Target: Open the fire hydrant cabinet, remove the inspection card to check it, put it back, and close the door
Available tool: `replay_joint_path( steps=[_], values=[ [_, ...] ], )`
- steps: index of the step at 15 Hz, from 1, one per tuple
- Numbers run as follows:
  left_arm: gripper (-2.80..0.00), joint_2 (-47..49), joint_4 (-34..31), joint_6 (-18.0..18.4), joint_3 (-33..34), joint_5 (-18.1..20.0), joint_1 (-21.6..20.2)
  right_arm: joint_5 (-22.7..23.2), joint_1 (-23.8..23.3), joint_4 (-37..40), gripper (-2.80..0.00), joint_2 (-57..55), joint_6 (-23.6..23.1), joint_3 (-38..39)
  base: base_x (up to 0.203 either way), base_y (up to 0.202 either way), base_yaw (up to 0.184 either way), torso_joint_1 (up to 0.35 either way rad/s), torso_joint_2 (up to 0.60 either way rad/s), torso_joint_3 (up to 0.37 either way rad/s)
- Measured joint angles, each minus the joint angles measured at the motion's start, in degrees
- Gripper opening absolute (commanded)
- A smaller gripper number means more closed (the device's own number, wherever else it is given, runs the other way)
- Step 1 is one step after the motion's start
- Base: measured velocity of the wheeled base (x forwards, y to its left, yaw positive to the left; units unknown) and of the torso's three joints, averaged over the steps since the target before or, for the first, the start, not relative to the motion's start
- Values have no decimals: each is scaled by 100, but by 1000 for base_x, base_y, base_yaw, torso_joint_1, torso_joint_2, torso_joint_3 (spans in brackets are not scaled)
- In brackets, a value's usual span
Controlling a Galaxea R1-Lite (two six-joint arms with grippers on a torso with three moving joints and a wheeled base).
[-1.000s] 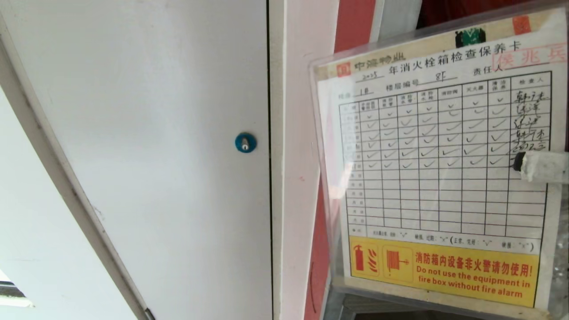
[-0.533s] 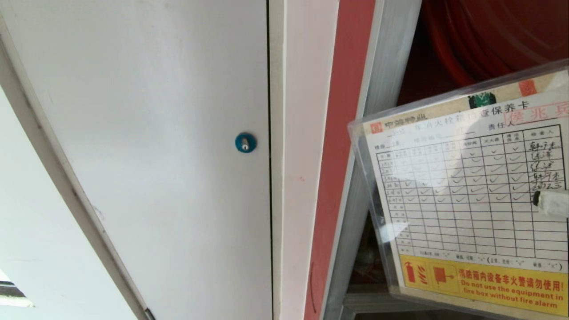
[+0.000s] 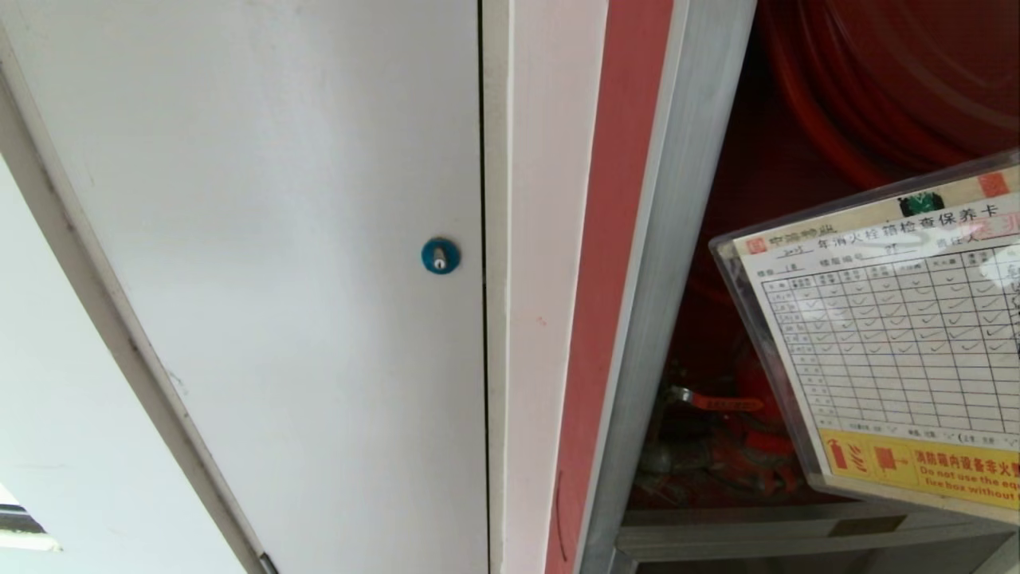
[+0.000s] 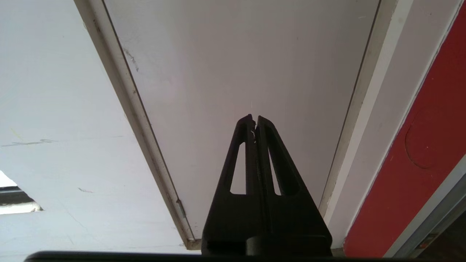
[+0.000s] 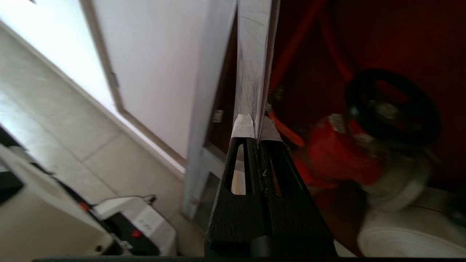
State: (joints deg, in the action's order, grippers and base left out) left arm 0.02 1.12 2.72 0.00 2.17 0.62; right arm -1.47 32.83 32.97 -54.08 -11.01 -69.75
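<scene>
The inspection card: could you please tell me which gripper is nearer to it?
The right. The right gripper is shut on the inspection card at its edge, before the open fire hydrant cabinet. The left gripper is shut, facing the white door, away from the card.

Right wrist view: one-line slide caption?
Right gripper pinches the inspection card edge-on before the open fire hydrant cabinet's red valve.

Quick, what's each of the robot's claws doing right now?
Left gripper: shut, empty, parked before the white door.
Right gripper: shut on the inspection card, beside the open cabinet.
</scene>
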Motion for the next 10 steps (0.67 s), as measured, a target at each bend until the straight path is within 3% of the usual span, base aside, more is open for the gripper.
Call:
replay_joint_path(
  steps=[10],
  values=[
    [-280, 0, -1, 0, 0, 2, 0, -1518, -21, 176, -280, -73, -1917, -407, 0, 0, 0, 0, 0, 0]
  ],
)
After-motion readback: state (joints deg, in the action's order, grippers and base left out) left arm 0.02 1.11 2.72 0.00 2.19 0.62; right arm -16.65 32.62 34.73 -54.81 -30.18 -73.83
